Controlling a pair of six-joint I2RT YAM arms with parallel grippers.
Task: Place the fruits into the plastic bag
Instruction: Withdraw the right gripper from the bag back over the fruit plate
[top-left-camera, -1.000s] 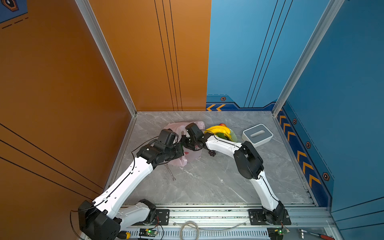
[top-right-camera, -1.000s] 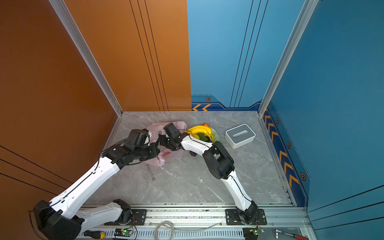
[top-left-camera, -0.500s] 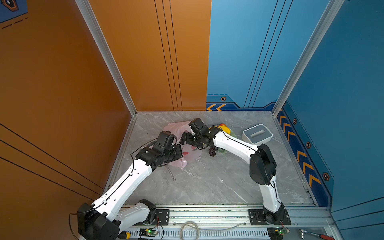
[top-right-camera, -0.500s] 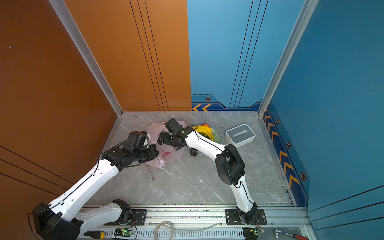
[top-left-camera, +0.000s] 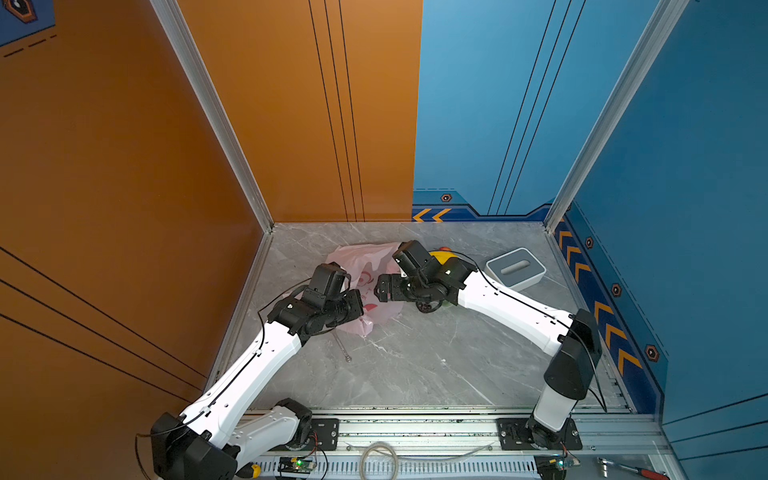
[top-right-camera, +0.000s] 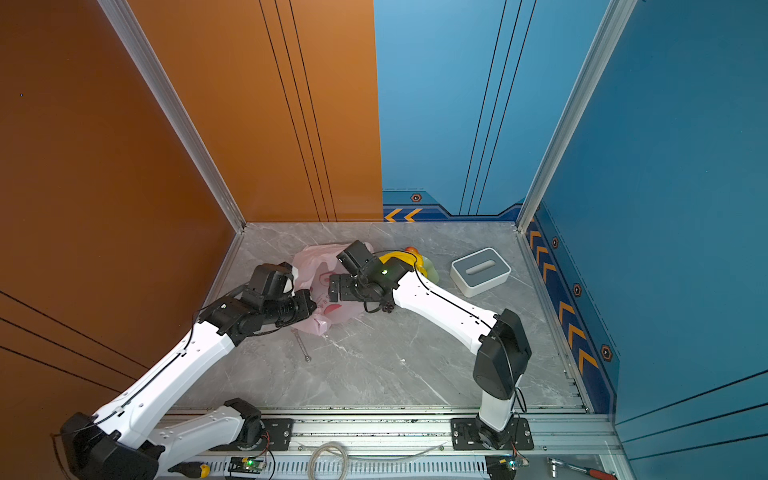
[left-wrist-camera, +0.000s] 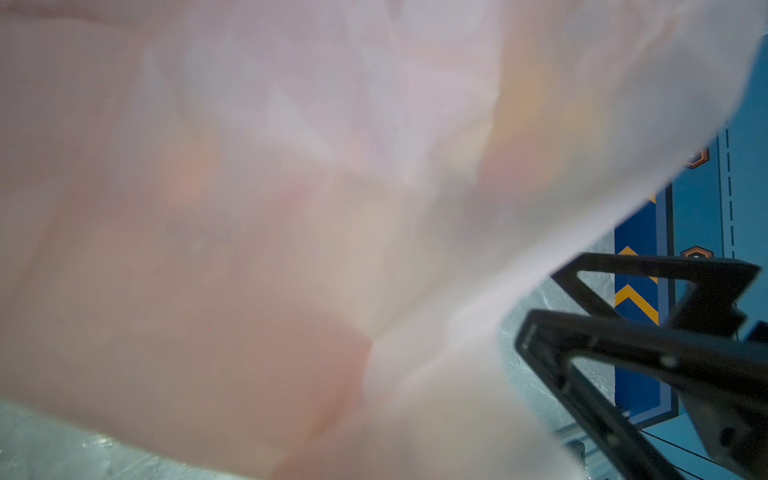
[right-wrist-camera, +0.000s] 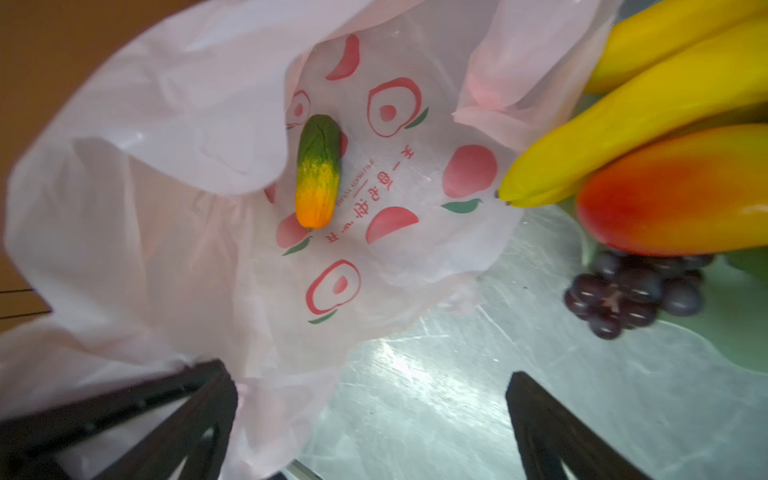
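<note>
Right claw: jaws wide apart, empty, hovering over the plastic bag's open mouth and the bare counter. It was already at the bag a second ago; since then the arm's elbow has swung out toward 4 o'clock.

Left claw: closed, apparently pinching the bag film at its 9 o'clock side, with film draped over that wrist camera. No real shift from a second ago.

A small green-yellow-orange fruit lies inside the bag on the printed layer.

Outside the bag, at its 3 o'clock: banana bunch, mango touching the bananas, and grapes at the edge of the pale green dish. The grapes are in the same spot as before.

White-and-grey box is further out at 3 o'clock, well apart. A wrench lies on the counter at the bag's 6 o'clock.
</note>
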